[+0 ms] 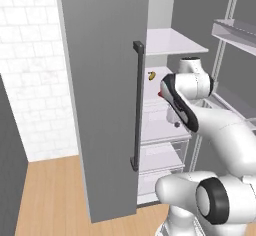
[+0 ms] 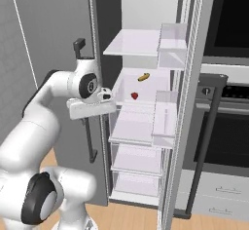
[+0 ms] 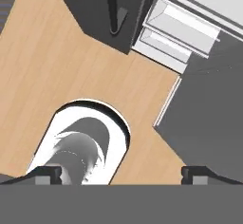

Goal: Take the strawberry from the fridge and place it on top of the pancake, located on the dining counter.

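Note:
The fridge (image 1: 100,80) stands with both doors open, its white shelves (image 2: 133,126) showing. The tiny dark-red strawberry (image 2: 134,95) lies on a middle shelf, and a red speck of it (image 1: 159,94) peeks past my arm. My hand (image 2: 91,109) hovers left of that shelf, in front of it and slightly lower, pointing down. My gripper (image 3: 123,175) is open with nothing between its fingertips (image 3: 47,174), and it looks down at the wooden floor (image 3: 71,76). The pancake and the dining counter are out of view.
A small yellow banana-like item (image 2: 143,77) lies on the shelf behind the strawberry. The left door's dark bar handle (image 1: 137,105) is close beside my arm. The right door's bins (image 2: 168,112) jut inward. An oven (image 2: 228,126) stands to the right, and drawers (image 2: 136,158) sit below.

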Available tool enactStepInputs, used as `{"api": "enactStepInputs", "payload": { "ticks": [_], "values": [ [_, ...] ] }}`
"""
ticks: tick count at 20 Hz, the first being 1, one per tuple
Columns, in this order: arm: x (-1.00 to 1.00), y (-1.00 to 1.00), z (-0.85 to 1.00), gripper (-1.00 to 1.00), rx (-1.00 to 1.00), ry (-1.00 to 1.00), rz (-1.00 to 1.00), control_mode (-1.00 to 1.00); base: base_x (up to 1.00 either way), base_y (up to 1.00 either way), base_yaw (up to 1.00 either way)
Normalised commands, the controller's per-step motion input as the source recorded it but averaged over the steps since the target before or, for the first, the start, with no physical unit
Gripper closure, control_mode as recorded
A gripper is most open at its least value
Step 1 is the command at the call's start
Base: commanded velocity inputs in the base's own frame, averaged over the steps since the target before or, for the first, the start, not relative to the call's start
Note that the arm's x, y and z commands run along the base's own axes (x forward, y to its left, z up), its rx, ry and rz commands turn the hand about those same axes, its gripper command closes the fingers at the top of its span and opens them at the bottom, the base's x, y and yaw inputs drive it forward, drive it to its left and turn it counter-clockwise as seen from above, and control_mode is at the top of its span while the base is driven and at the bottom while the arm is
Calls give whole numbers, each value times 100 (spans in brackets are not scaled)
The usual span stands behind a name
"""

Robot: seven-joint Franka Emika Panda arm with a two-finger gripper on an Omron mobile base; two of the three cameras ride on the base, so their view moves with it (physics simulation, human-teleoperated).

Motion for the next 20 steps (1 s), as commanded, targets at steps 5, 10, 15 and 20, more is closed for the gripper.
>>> {"api": "enactStepInputs", "payload": {
  "ticks": [5, 10, 15, 20],
  "values": [
    [-21, 44, -12, -100, 16, -21, -67, -100, 0, 0, 0],
    [-52, 49, 0, -100, 1, -1, -57, -100, 0, 0, 0],
    [-44, -5, 0, -100, -3, 16, -24, -100, 0, 0, 0],
    [-47, -1, 0, -100, -4, -15, 15, -100, 0, 0, 0]
  ]
}}
